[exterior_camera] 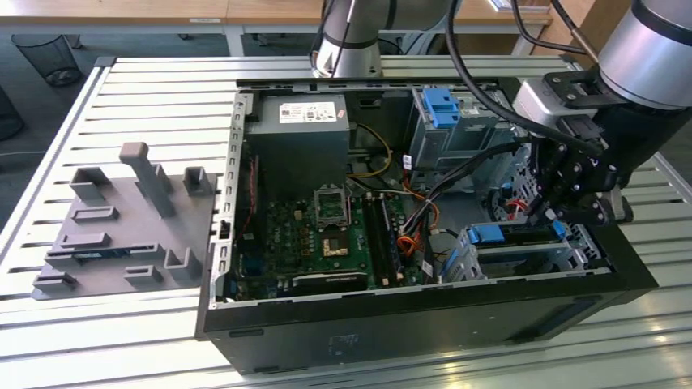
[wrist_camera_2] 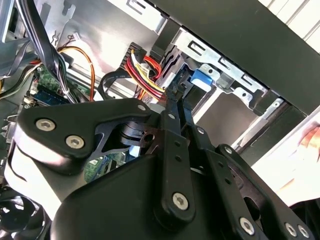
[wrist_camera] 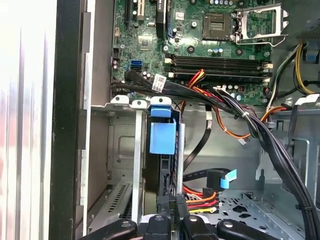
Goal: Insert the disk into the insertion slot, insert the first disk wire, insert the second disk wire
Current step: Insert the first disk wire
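The disk (exterior_camera: pixel 517 237), silver in a bright blue frame, stands on edge inside the insertion slot (exterior_camera: pixel 519 261), a low silver cage in the open computer case's front corner at the exterior view's right. In the first wrist view the disk's blue frame (wrist_camera: pixel 162 136) sits between the insertion slot's perforated walls (wrist_camera: pixel 125 150). My gripper (exterior_camera: pixel 549 217) hangs right over the disk's end. Its fingertips (wrist_camera: pixel 170 207) are close together at that end, and the gripper (wrist_camera_2: pixel 175 95) is shut on a wire's plug beside the blue frame (wrist_camera_2: pixel 202 77). Loose by the disk lies a black wire with a blue tag (wrist_camera: pixel 220 179); a red-yellow wire bundle (wrist_camera: pixel 200 192) runs to my fingertips, which hold its plug.
A taller grey bay with a blue tab (exterior_camera: pixel 443 109) stands behind the slot. The power supply (exterior_camera: pixel 297 130) and green motherboard (exterior_camera: pixel 324 231) fill the case's other half. Black cables (wrist_camera: pixel 260 130) run past the cage. A grey fixture (exterior_camera: pixel 119 219) lies on the slatted table at the exterior view's left.
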`<state>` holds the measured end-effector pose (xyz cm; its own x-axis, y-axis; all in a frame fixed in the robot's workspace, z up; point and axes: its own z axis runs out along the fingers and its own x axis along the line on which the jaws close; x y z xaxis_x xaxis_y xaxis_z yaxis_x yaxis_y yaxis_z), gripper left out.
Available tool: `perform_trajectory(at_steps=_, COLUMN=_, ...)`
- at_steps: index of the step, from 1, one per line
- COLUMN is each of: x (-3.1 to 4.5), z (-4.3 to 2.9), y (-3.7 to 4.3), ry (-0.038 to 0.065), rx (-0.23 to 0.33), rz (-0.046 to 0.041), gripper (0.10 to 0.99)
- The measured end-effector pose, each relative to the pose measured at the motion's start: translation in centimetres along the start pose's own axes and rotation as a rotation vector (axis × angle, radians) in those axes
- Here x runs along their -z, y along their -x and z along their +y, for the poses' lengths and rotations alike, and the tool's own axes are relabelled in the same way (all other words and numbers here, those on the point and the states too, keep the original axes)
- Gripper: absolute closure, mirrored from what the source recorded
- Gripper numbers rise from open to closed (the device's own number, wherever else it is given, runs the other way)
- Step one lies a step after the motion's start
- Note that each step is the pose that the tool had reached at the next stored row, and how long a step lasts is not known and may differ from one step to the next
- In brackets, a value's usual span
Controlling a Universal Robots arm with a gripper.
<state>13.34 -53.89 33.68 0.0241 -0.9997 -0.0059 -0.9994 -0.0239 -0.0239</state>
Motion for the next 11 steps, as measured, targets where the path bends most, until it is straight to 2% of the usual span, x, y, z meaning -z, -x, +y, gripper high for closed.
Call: perform_trajectory(at_steps=11, x=-0.20, z=0.05, y=-0.29, ry=-0.002, rx=-0.009, rz=0.0003, gripper=0.922)
